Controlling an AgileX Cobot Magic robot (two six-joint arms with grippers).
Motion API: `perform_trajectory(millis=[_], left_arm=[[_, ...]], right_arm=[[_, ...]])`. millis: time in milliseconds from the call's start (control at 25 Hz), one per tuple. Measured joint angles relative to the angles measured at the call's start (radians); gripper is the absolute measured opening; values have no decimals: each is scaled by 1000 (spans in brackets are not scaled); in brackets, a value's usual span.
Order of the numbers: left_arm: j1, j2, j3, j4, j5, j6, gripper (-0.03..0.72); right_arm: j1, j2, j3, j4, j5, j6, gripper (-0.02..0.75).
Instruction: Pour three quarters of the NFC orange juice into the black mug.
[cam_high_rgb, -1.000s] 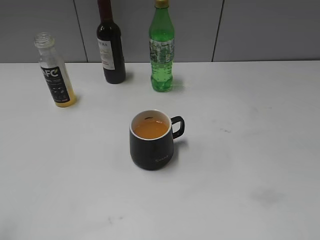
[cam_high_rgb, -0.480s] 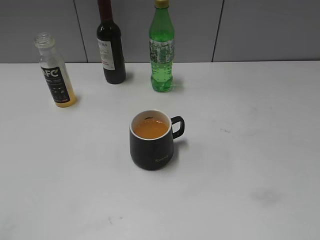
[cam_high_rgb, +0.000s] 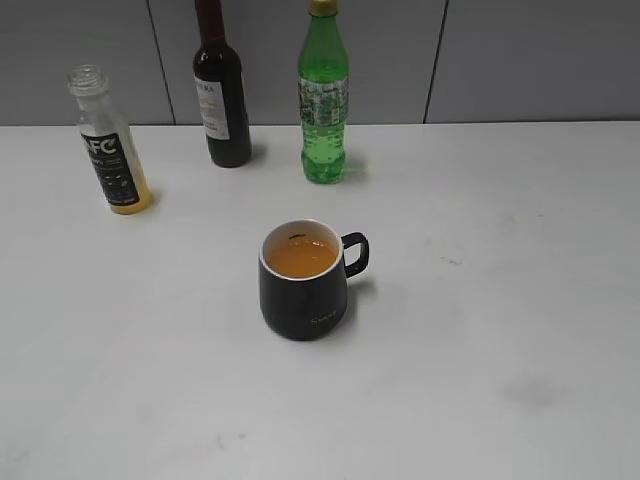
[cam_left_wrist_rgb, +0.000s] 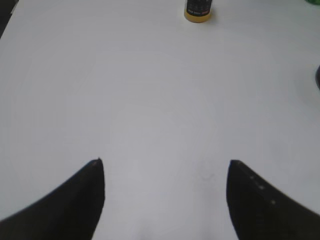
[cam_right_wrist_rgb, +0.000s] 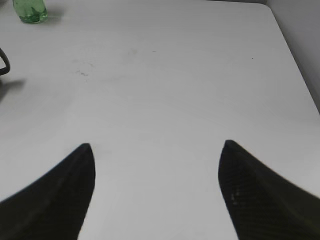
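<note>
— NFC orange juice (cam_high_rgb: 110, 150) stands upright at the desk's (cam_high_rgb: 500, 300) far left, beside the wine bottle (cam_high_rgb: 222, 90). Why there?

— Only a shallow orange layer is left in it, so I judge the pour done. The black mug (cam_high_rgb: 305, 282) sits mid-desk holding orange liquid, handle to the right.

— And your end effectors?

— My left end effector (cam_left_wrist_rgb: 165, 200) and right end effector (cam_right_wrist_rgb: 157, 192) both hang spread apart over bare desk, gripping nothing, well clear.
</note>
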Motion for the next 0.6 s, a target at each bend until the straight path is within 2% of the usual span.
perform_trajectory(millis=[600], left_arm=[[13,-39,0,0,-2,0,578]], right_arm=[[0,0,0,0,1,0,584]])
